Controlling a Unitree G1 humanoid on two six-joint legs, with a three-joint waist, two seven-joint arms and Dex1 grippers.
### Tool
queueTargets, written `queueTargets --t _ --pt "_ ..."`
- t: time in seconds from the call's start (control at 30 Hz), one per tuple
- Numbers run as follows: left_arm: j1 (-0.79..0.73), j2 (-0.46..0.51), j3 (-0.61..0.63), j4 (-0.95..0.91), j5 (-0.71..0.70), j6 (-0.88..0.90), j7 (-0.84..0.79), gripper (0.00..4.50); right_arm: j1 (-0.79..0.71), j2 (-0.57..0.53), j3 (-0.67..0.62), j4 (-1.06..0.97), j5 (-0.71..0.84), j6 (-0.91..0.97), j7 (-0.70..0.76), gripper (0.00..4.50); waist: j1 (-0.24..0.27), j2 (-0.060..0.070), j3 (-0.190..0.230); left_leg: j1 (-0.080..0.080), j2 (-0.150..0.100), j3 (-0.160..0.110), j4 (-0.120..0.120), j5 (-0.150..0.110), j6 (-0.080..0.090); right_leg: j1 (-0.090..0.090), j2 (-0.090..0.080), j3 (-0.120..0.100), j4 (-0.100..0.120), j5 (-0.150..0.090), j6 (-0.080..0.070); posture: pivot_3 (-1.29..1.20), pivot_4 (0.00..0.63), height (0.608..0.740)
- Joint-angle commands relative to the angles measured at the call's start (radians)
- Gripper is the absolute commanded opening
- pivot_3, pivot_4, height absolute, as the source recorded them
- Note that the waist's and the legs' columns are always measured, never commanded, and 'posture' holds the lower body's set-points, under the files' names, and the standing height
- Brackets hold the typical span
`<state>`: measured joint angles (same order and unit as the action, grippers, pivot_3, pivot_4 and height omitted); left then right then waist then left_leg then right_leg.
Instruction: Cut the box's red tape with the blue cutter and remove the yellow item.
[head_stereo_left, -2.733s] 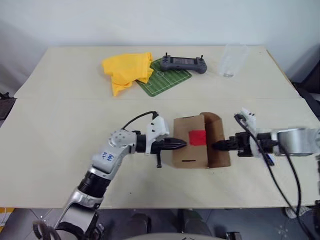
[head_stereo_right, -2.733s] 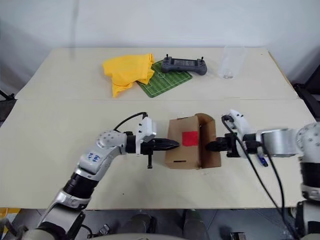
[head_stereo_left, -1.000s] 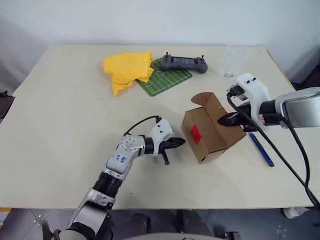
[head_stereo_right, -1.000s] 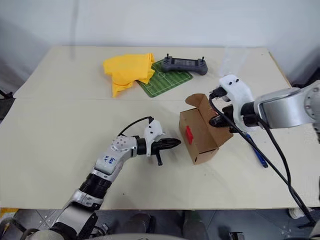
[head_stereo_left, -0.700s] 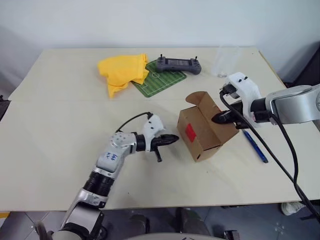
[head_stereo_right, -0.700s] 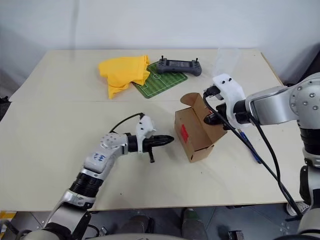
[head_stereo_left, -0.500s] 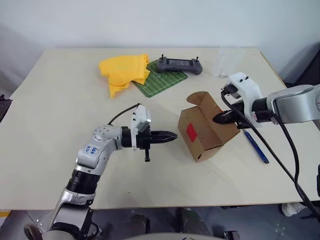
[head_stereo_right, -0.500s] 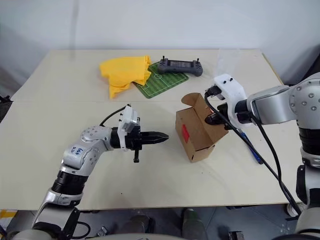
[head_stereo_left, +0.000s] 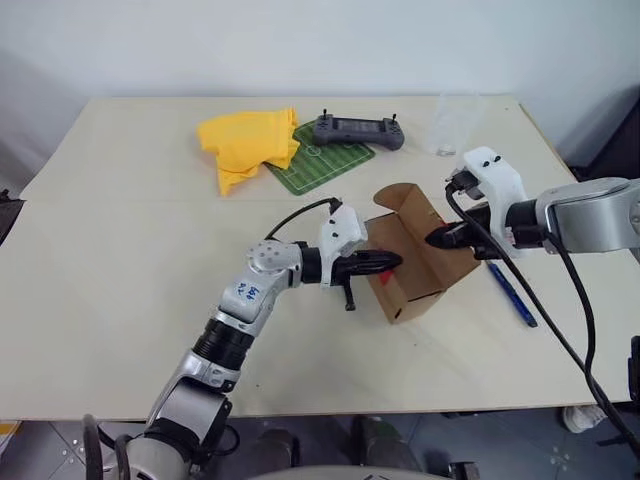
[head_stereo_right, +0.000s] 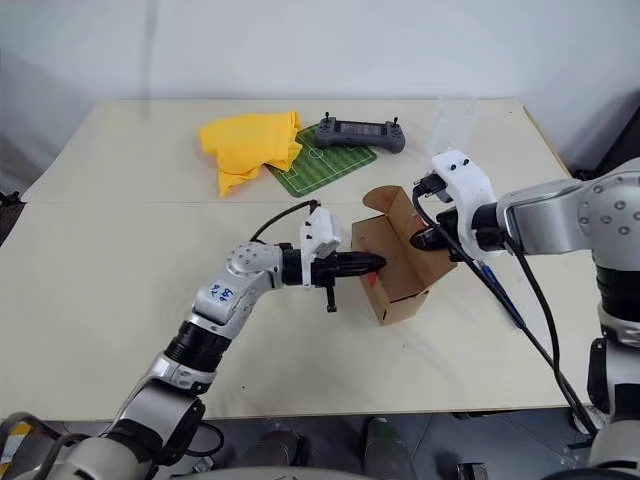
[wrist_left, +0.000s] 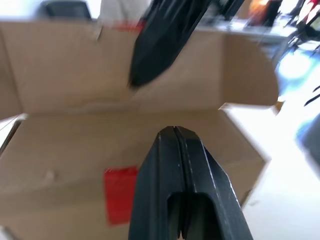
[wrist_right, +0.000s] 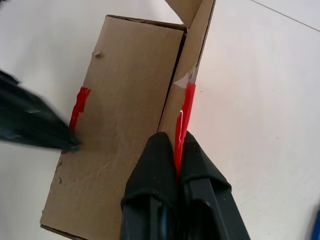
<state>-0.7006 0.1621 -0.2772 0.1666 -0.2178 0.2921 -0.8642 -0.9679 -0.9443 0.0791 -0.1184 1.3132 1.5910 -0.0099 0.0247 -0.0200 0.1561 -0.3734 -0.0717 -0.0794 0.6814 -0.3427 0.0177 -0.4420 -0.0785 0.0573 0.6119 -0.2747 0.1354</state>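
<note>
The brown cardboard box (head_stereo_left: 425, 275) sits tilted at mid-table with one flap standing up. My right gripper (head_stereo_left: 436, 239) is shut on its side wall, and the right wrist view shows those fingers (wrist_right: 155, 165) pinching a cardboard edge lined with red tape (wrist_right: 184, 117). My left gripper (head_stereo_left: 396, 259) is shut and empty, pointing level with its tip against the box's taped face. A red tape (wrist_left: 120, 192) patch lies just beside that tip. The blue cutter (head_stereo_left: 510, 293) lies on the table to the right of the box. The yellow item is in view.
At the back of the table lie a crumpled yellow cloth (head_stereo_left: 248, 145), a green mat (head_stereo_left: 325, 162) with a grey controller (head_stereo_left: 358, 128) on it, and a clear cup (head_stereo_left: 445, 125). Cables trail from both wrists.
My left gripper has risen and swung right until its tip meets the box's taped face. The right gripper holds the tilted box where it was.
</note>
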Motion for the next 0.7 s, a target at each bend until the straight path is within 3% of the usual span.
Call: queueTargets --t 0.03,0.2,0.57,0.7 --pt "-0.023 -0.025 -0.017 0.024 0.048 -0.043 0.04 0.0 0.048 0.028 0.039 -0.006 -0.028 0.023 0.001 0.02 0.0 0.0 0.0 0.001 0.0 0.0 0.0 0.0 0.0 0.001 0.0 0.0 0.0 0.0 0.0 0.0 0.15 0.74" --pt "-0.015 -0.037 -0.033 0.034 0.078 -0.04 0.058 0.0 0.085 0.017 0.018 -0.024 -0.046 0.023 0.02 0.02 0.002 -0.001 -0.001 0.003 0.0 -0.001 0.0 0.0 0.001 0.005 0.0 0.0 -0.001 0.0 0.0 0.0 0.15 0.74" --pt "0.043 0.088 -0.021 -0.056 0.075 0.094 0.021 0.0 0.098 -0.086 0.023 -0.054 -0.234 0.023 0.165 0.02 0.004 0.001 -0.002 0.004 0.0 -0.01 -0.001 -0.001 0.0 0.012 -0.001 -0.001 -0.008 0.0 0.0 0.0 0.15 0.74" --pt "0.067 0.112 -0.023 -0.078 0.072 0.127 0.018 0.0 0.078 -0.107 0.042 -0.058 -0.299 0.023 0.243 0.02 0.002 0.008 0.002 -0.004 -0.001 -0.007 -0.001 -0.001 0.0 0.0 -0.001 -0.001 -0.004 0.0 0.0 0.0 0.15 0.74"
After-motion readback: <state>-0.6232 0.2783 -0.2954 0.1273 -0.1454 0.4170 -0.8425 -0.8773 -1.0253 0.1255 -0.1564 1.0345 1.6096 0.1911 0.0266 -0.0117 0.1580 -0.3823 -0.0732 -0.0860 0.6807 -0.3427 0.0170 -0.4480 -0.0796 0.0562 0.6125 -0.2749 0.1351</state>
